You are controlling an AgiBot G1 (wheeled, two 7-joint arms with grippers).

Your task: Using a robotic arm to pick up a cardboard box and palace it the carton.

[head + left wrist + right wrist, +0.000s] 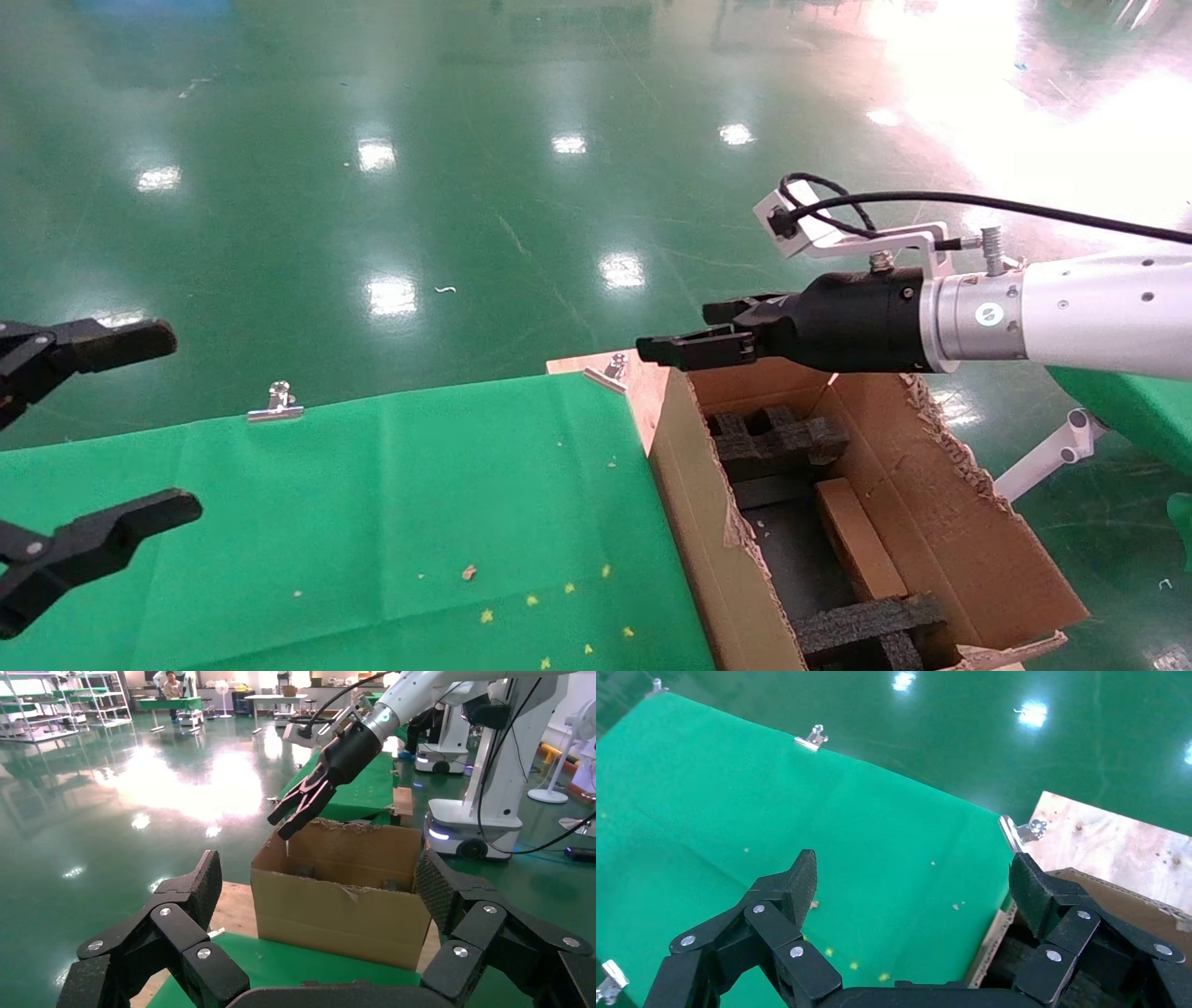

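The carton stands open at the right end of the green table, with torn flap edges and black foam blocks inside. The cardboard box lies flat on the carton's floor between the foam blocks. The robotic arm, my right one, reaches from the right above the carton's far end. My right gripper is open and empty, clear above the carton's far left corner. It also shows in the left wrist view and in its own view. My left gripper is open and empty at the left edge.
A green cloth covers the table, held by metal clips. A bare wooden corner shows beside the carton. The left wrist view faces the carton's side; other robots stand behind it. Glossy green floor lies beyond.
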